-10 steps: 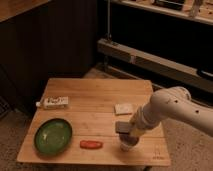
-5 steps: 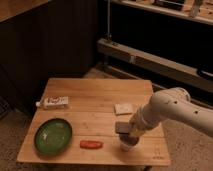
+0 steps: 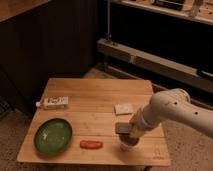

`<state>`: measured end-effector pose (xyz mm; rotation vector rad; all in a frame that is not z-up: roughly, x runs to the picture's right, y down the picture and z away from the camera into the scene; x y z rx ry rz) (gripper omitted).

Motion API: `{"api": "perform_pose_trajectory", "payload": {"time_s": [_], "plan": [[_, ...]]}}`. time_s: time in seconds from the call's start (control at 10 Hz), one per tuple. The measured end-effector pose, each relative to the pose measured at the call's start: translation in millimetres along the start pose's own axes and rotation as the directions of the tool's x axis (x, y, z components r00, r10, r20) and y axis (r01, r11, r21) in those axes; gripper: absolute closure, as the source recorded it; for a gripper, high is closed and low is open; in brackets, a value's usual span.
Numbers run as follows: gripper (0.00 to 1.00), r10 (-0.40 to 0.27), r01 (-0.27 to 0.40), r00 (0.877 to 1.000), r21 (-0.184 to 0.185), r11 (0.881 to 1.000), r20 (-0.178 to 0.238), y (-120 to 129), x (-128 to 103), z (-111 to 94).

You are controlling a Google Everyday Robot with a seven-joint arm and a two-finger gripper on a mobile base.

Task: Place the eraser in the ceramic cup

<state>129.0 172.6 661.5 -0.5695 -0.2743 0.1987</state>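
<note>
The eraser point(image 3: 121, 128), a small flat grey block, is at the tip of my gripper point(image 3: 129, 134), just above the ceramic cup point(image 3: 127, 145). The cup is small and pale and stands near the table's front edge, right of centre. Its mouth is mostly hidden by the eraser and the gripper. My white arm point(image 3: 170, 111) reaches in from the right. The gripper is shut on the eraser, directly over the cup.
On the wooden table point(image 3: 95, 92): a green plate point(image 3: 53, 135) at front left, an orange-red oblong piece point(image 3: 91, 144) left of the cup, a cream-white square pad point(image 3: 123, 108) behind the gripper, a white tube-like item point(image 3: 54, 103) at left. Dark shelving stands behind.
</note>
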Motion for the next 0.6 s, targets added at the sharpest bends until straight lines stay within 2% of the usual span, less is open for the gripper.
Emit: {"api": "perform_pose_trajectory", "payload": {"time_s": [0.4, 0.6], "plan": [[0.96, -0.001, 0.001, 1.000, -0.007, 1.000, -0.009, 2, 6, 0], [0.96, 0.017, -0.018, 1.000, -0.013, 1.000, -0.014, 4, 23, -3]]}}
